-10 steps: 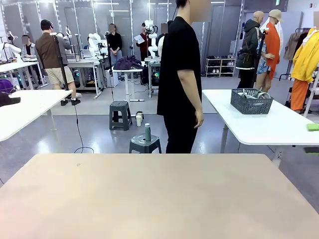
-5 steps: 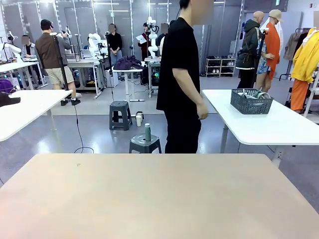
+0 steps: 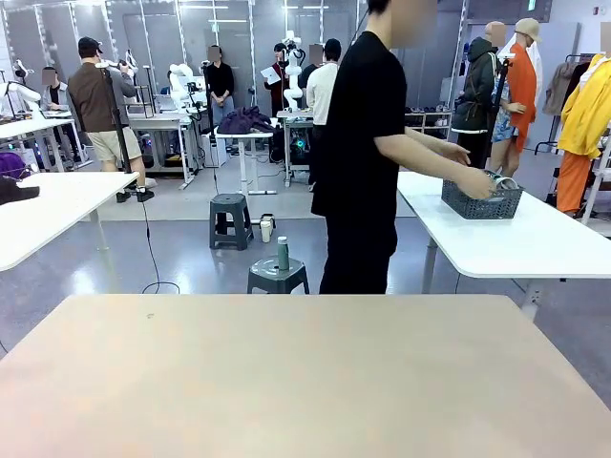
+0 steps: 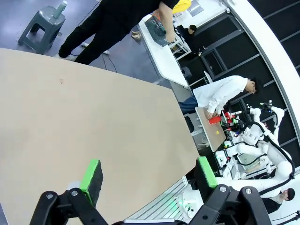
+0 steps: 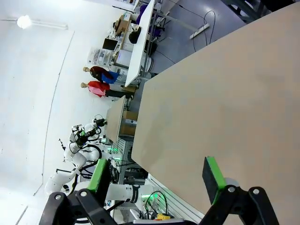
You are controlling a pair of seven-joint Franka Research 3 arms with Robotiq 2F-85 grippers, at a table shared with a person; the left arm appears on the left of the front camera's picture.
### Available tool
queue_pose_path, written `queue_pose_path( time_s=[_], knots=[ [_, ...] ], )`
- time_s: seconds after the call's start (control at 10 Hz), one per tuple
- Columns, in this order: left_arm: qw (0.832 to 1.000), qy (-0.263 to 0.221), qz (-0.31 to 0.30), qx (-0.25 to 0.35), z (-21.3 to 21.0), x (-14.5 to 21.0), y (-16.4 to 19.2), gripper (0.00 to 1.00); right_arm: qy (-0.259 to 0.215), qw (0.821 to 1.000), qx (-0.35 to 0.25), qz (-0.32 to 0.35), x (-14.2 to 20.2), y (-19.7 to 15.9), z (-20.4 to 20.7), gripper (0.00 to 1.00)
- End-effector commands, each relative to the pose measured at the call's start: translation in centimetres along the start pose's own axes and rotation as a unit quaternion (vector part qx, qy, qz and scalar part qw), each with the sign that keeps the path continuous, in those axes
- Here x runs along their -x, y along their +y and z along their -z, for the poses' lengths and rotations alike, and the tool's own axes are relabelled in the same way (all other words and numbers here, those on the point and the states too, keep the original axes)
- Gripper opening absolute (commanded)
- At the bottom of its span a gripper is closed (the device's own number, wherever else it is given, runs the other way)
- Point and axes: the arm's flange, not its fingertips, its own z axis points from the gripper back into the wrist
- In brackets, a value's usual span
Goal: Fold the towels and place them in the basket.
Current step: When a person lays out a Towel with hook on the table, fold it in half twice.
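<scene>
– Towels on the near desk (image 3: 305,382) yet?
– None that I can see. Its top lies bare across the lower half of the front view. Can't pick the towels out for sure anywhere. Something pale (image 3: 504,182) peeks over the rim of the basket (image 3: 480,200), too small to call.
– Basket location?
– On the white desk (image 3: 535,239), right of frame at mid-height, well apart from the near desk. The person stands mid-frame with an arm stretched right, hand (image 3: 474,181) at the basket's rim.
– End effectors?
– The left end effector (image 4: 149,174) is released: green pads wide apart, nothing between them, low in the left wrist view over bare desk. The right end effector (image 5: 157,176) is the same: released, empty, bottom of the right wrist view, bare desk beyond it.
– Progress call?
– My read: robot's part not begun. No spread or folded towel shows and nothing is grasped. The basket is off on the other desk. Left to do: get towels and basket onto the near desk, fold each towel, put both in. Whether anything in the basket is already folded, I can't tell.
</scene>
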Motion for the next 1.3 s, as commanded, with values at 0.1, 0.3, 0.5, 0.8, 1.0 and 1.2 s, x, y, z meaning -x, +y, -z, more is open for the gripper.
queue_pose_path(
  time_s=[0.1, 0.3, 0.5, 0.8, 1.0, 1.2],
  knots=[
    [1.0, -0.003, 0.006, 0.009, 0.01, 0.1, 0.06, 1.0, -0.001, 1.0, -0.005, -0.001, -0.02, -0.02, -0.06, 1.0],
    [1.0, -0.003, 0.006, 0.009, 0.01, 0.1, 0.06, 1.0, -0.001, 1.0, -0.005, -0.001, -0.02, -0.02, -0.06, 1.0],
    [1.0, -0.003, 0.006, 0.009, 0.01, 0.1, 0.06, 1.0, -0.001, 1.0, -0.005, -0.001, -0.02, -0.02, -0.06, 1.0],
    [1.0, -0.003, 0.006, 0.009, 0.01, 0.1, 0.06, 1.0, -0.001, 1.0, -0.005, -0.001, -0.02, -0.02, -0.06, 1.0],
    [1.0, -0.003, 0.006, 0.009, 0.01, 0.1, 0.06, 1.0, -0.001, 1.0, -0.005, -0.001, -0.02, -0.02, -0.06, 1.0],
    [1.0, -0.003, 0.006, 0.009, 0.01, 0.1, 0.06, 1.0, -0.001, 1.0, -0.005, -0.001, -0.02, -0.02, -0.06, 1.0]
  ],
)
